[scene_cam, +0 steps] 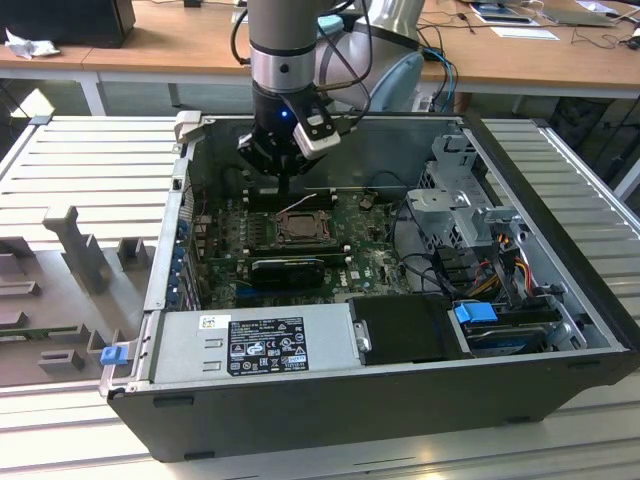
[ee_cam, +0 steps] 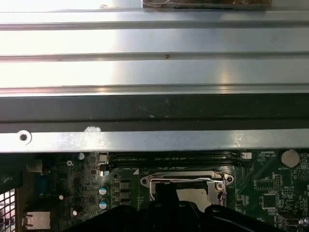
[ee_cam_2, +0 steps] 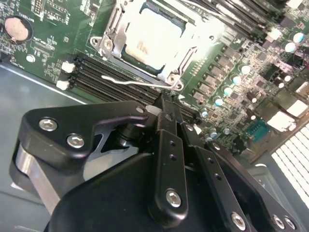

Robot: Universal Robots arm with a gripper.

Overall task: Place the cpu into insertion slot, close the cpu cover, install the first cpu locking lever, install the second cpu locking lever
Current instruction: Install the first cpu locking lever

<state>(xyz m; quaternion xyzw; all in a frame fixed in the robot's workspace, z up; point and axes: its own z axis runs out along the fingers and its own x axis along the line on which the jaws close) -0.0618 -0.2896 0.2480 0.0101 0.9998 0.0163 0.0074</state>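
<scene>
Gripper (ee_cam_2: 164, 104) fingers were pressed together with nothing held between them, poised just above the motherboard (ee_cam_2: 58, 38) beside the insertion slot (ee_cam_2: 147, 41), close to a thin wire locking lever (ee_cam_2: 130, 83) lying along the memory slots (ee_cam_2: 91, 72). In the second wrist view the cpu (ee_cam_2: 152, 36) already sat in the socket, with the cpu cover (ee_cam_2: 186, 53) framing it, seemingly down. In the exterior view the arm stood over the socket (scene_cam: 297, 227) inside the open computer case (scene_cam: 400, 385). Judging from this, doing the lever step well would call for catching the wire squarely with the fingertips and pushing steadily, avoiding the nearby capacitors (ee_cam_2: 227, 79).
</scene>
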